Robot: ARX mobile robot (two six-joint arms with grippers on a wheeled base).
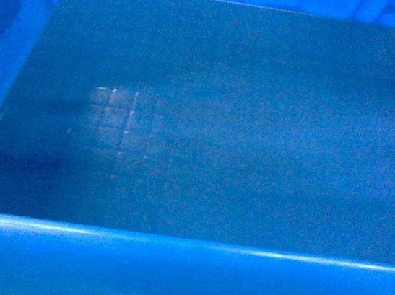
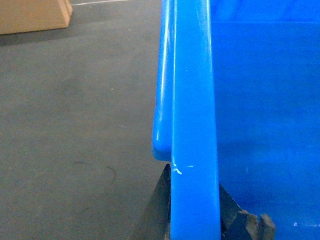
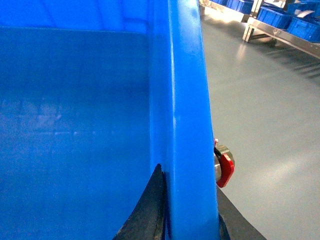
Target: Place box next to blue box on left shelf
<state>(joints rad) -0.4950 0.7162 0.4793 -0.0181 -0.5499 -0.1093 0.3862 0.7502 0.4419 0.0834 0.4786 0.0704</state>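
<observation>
From the head, the big bright-blue plastic crate (image 1: 208, 120) fills everything. Left wrist: the left gripper (image 2: 195, 212) clamps the crate's rim, grey floor (image 2: 75, 125) outside it. Right wrist: the right gripper (image 3: 187, 215) pinches the opposite rim likewise.

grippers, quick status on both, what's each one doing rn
Left gripper: closed on the box, fingers either side of its left rim.
Right gripper: closed on the box's right rim, one finger inside, one outside.
</observation>
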